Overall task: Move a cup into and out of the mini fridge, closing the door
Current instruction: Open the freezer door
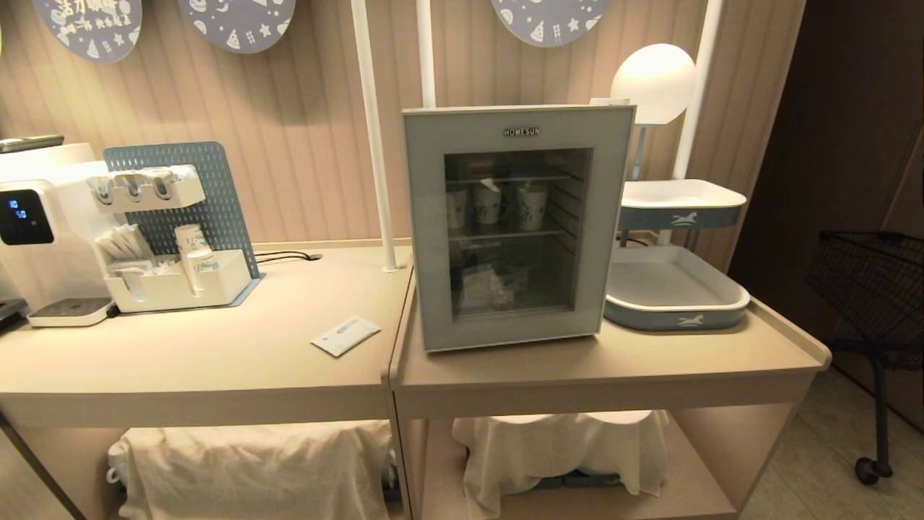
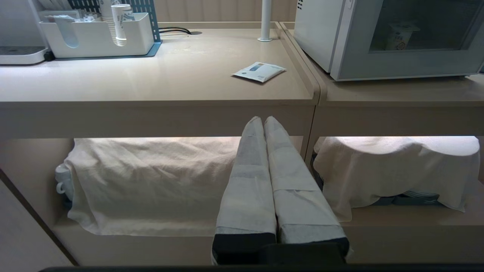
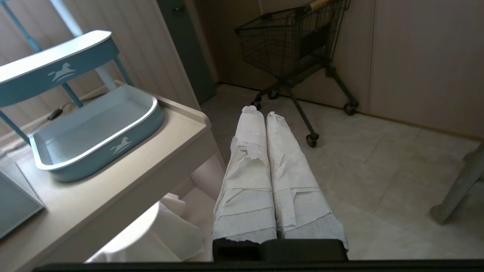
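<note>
The mini fridge point(image 1: 516, 224) stands on the right-hand tabletop point(image 1: 621, 365), close to its left edge where it meets the neighbouring tabletop point(image 1: 202, 361). The door point(image 1: 433, 238) is flush against the body, closed, with the HOMESUN lettering at its top. Through the dark glass, three cups point(image 1: 498, 204) stand in a row on the upper wire shelf, and some packets lie lower down, too dim to identify.

Just to the right of the fridge, toward the right edge, sits a two-tier blue-and-white tray stand point(image 1: 678, 289). On the left tabletop, a small white packet point(image 1: 345, 335) lies near the front right corner, and a white organiser with paper cups point(image 1: 177, 278) stands toward the back beside a white water dispenser point(image 1: 36, 238).

The left tool point(image 2: 263, 120) has its wrapped fingers pressed together, holding nothing, low in front of the left tabletop's front edge. The right tool point(image 3: 261, 113) is likewise closed and empty, off the right end of the tabletop above the floor, with a wire shopping cart point(image 3: 298, 45) beyond it.
</note>
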